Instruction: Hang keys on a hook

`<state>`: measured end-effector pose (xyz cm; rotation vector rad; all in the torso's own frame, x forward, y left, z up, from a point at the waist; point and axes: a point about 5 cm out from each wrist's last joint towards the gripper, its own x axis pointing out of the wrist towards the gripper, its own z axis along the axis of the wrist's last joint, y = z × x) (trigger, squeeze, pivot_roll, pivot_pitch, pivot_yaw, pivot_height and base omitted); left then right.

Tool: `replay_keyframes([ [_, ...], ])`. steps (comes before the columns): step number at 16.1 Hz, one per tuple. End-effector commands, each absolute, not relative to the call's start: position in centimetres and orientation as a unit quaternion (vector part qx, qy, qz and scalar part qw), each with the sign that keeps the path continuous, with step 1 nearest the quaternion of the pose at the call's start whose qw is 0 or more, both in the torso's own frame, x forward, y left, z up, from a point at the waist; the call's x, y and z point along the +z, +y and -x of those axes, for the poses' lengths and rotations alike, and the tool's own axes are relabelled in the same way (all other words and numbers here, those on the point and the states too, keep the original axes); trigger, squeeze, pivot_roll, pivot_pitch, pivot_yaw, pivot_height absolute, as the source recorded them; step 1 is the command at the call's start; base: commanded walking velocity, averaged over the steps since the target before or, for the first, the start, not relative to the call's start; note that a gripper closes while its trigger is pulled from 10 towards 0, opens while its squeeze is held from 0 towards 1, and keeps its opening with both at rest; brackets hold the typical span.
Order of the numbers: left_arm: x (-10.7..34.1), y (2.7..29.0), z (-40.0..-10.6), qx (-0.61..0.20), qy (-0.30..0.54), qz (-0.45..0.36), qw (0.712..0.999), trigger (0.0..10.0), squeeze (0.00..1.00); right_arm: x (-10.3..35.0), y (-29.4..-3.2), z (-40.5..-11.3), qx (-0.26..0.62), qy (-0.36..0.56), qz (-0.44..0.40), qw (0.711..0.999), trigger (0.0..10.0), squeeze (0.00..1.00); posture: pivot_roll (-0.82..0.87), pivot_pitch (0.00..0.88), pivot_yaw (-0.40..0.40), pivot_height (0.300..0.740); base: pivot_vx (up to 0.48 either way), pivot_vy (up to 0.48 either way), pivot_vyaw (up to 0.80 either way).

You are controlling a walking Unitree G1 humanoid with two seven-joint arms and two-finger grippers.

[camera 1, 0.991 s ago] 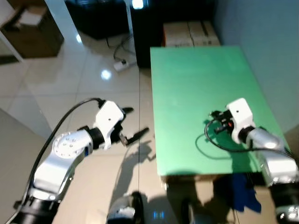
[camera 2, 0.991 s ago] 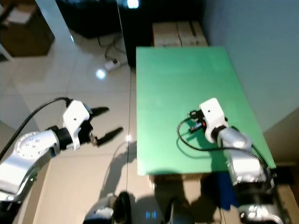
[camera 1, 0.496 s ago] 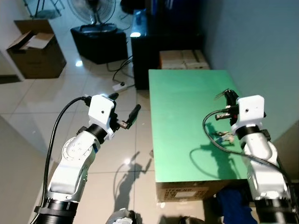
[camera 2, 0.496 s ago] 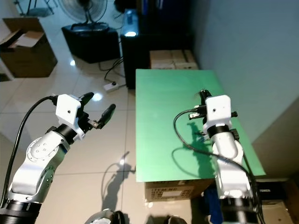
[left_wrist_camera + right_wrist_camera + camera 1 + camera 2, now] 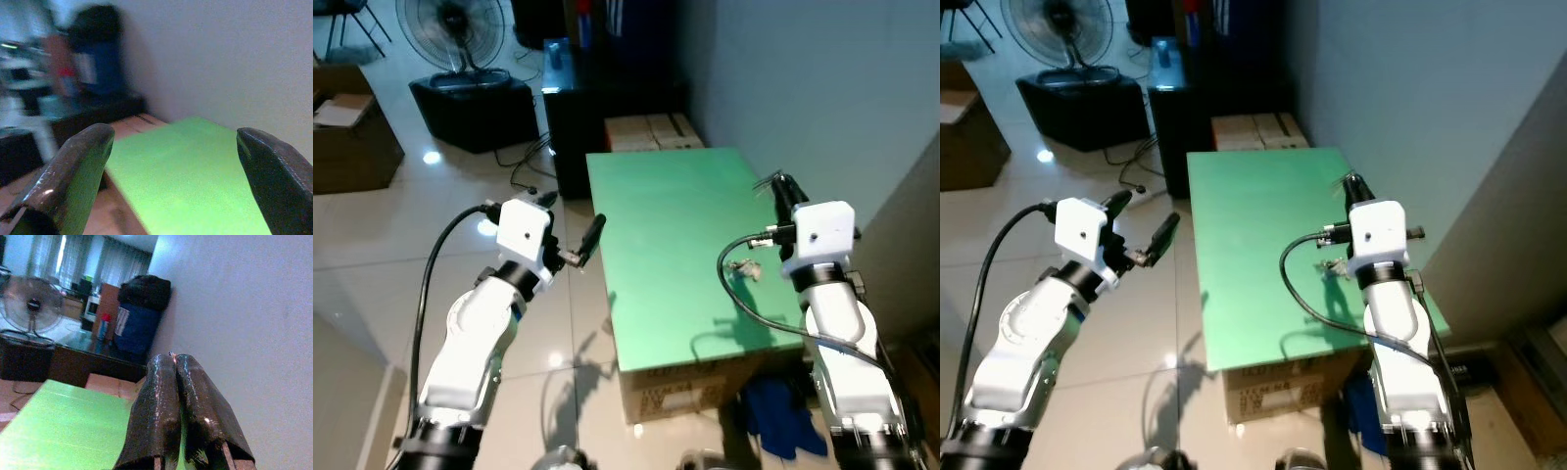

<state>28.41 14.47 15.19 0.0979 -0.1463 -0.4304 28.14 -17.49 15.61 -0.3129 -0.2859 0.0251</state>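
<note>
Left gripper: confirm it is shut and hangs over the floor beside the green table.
Not quite. The left gripper is open, not shut: the left wrist view shows its two black fingers set wide apart with nothing between them. The rest holds: it hangs over the floor beside the green table.

The flat rectangular tabletop (image 5: pixel 675 235) is plain bright green with no pattern. Each claw has glossy black fingers (image 5: pixel 166 411) behind a white wrist housing (image 5: pixel 818 230), and the arms are silver. The smooth wall (image 5: pixel 1410 88) is pale blue-grey. The glossy tiled floor (image 5: pixel 372 264) is light beige. A crumpled cloth (image 5: pixel 778 421) below the tabletop is deep blue. The cardboard boxes (image 5: pixel 646 132) are tan.
</note>
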Motion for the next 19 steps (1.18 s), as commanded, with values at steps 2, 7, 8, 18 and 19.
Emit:
replay_keyframes([
  [2, 15.1, 14.8, -28.6, -0.182, -0.06, -0.057, 0.98, 10.0, 0.0, 16.1, -16.1, -28.5, 0.035, -0.138, 0.178, 0.974, 10.0, 0.0, -0.06, 0.0, 0.023, 0.74, 0.0, 0.0, 0.4],
  [7, 14.7, 15.2, -29.8, -0.129, -0.037, -0.075, 0.988, 10.0, 0.0, 15.2, -15.5, -29.0, 0.053, -0.104, 0.158, 0.981, 10.0, 0.0, -0.07, 0.0, 0.022, 0.74, 0.0, 0.0, 0.8],
  [8, 14.6, 15.3, -29.8, -0.127, -0.035, -0.078, 0.988, 10.0, 0.0, 15.2, -15.5, -29.0, 0.053, -0.102, 0.159, 0.98, 10.0, 0.0, -0.07, 0.0, 0.021, 0.74, 0.0, 0.0, 0.8],
  [18, 15.0, 14.8, -30.3, -0.119, -0.06, -0.102, 0.986, 10.0, 0.0, 16.5, -14.9, -29.6, 0.078, -0.12, 0.149, 0.978, 10.0, 0.0, -0.08, 0.0, 0.032, 0.74, 0.0, 0.0, 0.8],
  [19, 15.0, 14.7, -30.3, -0.118, -0.059, -0.103, 0.986, 10.0, 0.0, 16.6, -14.9, -29.7, 0.077, -0.121, 0.145, 0.979, 10.0, 0.0, -0.08, 0.0, 0.031, 0.74, 0.0, 0.0, 0.8],
])
